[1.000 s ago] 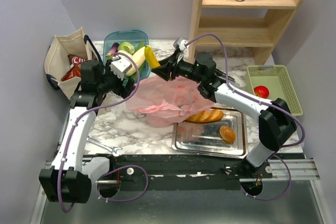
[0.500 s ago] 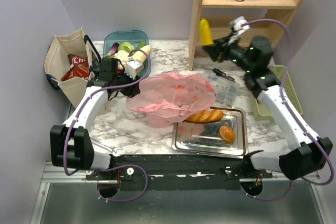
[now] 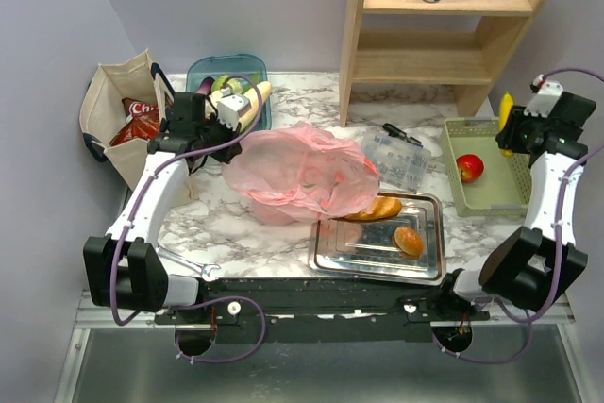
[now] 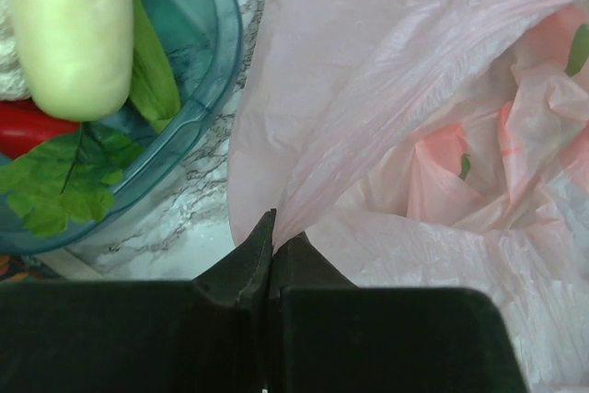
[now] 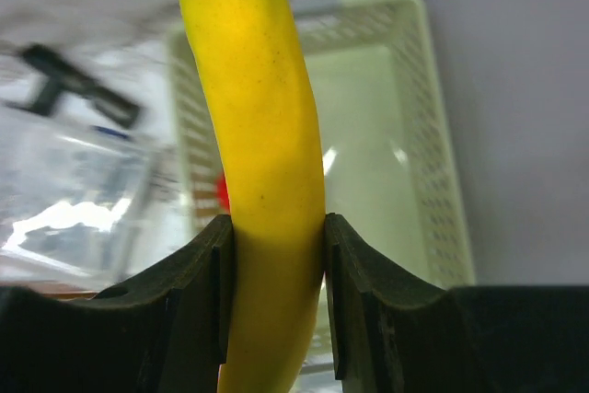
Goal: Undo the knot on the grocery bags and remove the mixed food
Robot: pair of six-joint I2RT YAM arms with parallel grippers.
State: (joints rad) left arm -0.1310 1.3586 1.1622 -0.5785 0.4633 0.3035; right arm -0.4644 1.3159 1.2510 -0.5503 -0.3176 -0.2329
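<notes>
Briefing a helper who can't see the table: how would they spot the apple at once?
On the table's right side, beside the wooden shelf, sits a pale green basket. The apple lies alone inside it, by its left wall: small, round, red, unlike the yellow banana held nearby.

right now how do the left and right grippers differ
The left gripper pinches a thin fold of the pink bag; the right gripper clamps a banana. The left gripper sits beside the teal tub; the right gripper is by the green basket. Both are shut on something.
</notes>
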